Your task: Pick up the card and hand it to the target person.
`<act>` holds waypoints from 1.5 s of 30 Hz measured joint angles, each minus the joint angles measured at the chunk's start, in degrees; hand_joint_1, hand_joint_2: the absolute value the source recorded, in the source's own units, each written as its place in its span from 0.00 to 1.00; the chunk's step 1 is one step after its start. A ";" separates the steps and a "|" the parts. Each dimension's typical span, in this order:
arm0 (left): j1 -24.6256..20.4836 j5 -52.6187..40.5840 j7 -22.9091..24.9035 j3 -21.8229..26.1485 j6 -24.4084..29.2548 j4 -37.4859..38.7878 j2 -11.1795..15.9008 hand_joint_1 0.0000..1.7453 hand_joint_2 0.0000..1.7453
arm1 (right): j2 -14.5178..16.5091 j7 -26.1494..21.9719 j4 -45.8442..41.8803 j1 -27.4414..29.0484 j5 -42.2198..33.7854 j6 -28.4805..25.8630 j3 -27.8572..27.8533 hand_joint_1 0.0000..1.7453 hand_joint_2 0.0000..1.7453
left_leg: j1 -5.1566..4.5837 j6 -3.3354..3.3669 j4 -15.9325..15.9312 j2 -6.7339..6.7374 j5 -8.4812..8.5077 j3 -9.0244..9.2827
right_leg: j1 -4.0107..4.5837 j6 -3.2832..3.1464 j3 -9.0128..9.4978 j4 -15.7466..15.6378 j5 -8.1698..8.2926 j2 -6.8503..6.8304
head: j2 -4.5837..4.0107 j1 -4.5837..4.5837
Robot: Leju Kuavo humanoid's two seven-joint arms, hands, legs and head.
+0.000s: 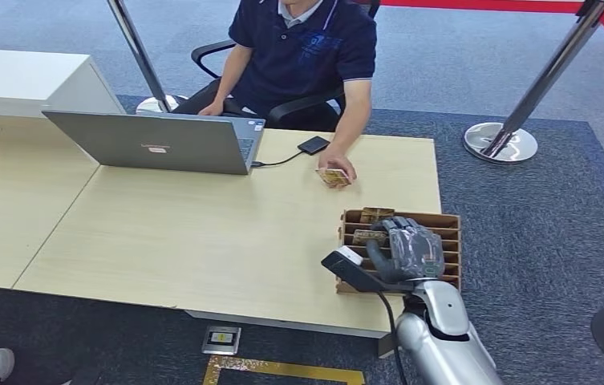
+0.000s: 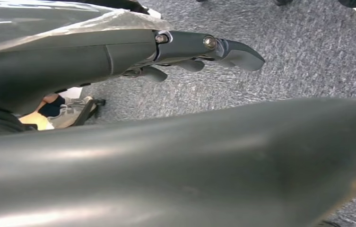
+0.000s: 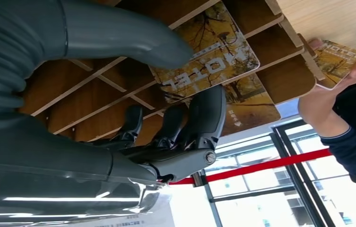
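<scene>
A hotel card [image 3: 206, 56] stands in the slotted wooden rack [image 1: 443, 224] at the worktop [image 1: 202, 224] edge, pinched between the right hand's [image 1: 411, 250] thumb and fingers [image 3: 204, 118], while the seated person's hand [image 1: 338, 164] holds another card [image 1: 332, 176] nearby, and the left hand's [image 2: 190, 52] fingers hang loosely apart over carpet

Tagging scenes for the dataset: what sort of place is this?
Probably a hotel front desk or a mock-up of one: a wooden rack holding cards printed "HOTEL", a person at a laptop behind the desk, and queue posts with red belts.
</scene>
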 joint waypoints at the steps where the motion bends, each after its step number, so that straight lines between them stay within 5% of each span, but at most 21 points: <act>1: 0.00 0.00 0.01 0.00 0.01 0.00 0.00 0.00 0.00 | 0.02 -0.03 0.09 -0.06 0.05 0.06 0.00 0.57 1.00 | 0.00 0.00 0.00 0.00 0.00 0.00 | 0.00 0.00 0.00 0.00 0.00 0.00 | 0.00 0.00; 5: 0.00 0.08 0.01 0.00 0.08 0.00 0.00 0.00 0.00 | 0.17 -0.25 0.44 -0.35 0.17 -0.01 -0.03 0.60 1.00 | 0.00 0.00 0.00 0.00 0.00 0.01 | 0.00 0.00 0.00 0.00 0.00 0.00 | 0.00 0.01; 9: 0.00 0.19 0.01 0.00 0.17 0.00 0.00 0.00 0.00 | 0.37 -0.56 0.74 -0.51 0.20 -0.35 -0.13 0.93 1.00 | 0.00 0.00 0.00 0.00 0.00 0.01 | 0.00 0.00 0.00 0.00 0.00 0.00 | 0.00 0.01; 11: -0.01 0.20 0.02 0.00 0.17 0.00 0.00 0.00 0.00 | 0.45 -0.64 0.84 -0.53 0.27 -0.49 -0.14 1.00 1.00 | 0.00 0.00 0.00 0.00 0.00 0.01 | 0.00 0.00 0.00 0.00 0.00 0.00 | 0.00 0.00; 23: -0.01 0.46 0.03 0.02 0.15 0.00 0.00 0.00 0.00 | 0.11 -0.89 -2.97 1.81 1.49 0.62 -0.15 1.00 1.00 | 0.00 0.00 0.00 0.00 0.00 0.01 | 0.00 0.00 0.01 0.00 0.00 0.00 | 0.00 0.01; 36: -0.02 0.79 0.01 0.04 -0.11 0.00 0.00 0.00 0.00 | -3.66 -2.98 -20.50 8.12 0.31 6.13 0.98 1.00 1.00 | 0.00 0.00 0.00 -0.01 -0.01 -0.05 | 0.00 0.00 -0.03 -0.02 -0.01 0.00 | 0.00 0.01; 45: -0.07 0.01 0.01 0.03 -0.71 0.00 0.00 0.00 0.00 | -4.85 -3.69 -26.38 5.68 -2.38 6.83 3.57 1.00 1.00 | 0.00 0.00 0.00 0.00 -0.01 -0.03 | 0.00 0.00 -0.01 0.00 0.00 0.00 | 0.00 0.01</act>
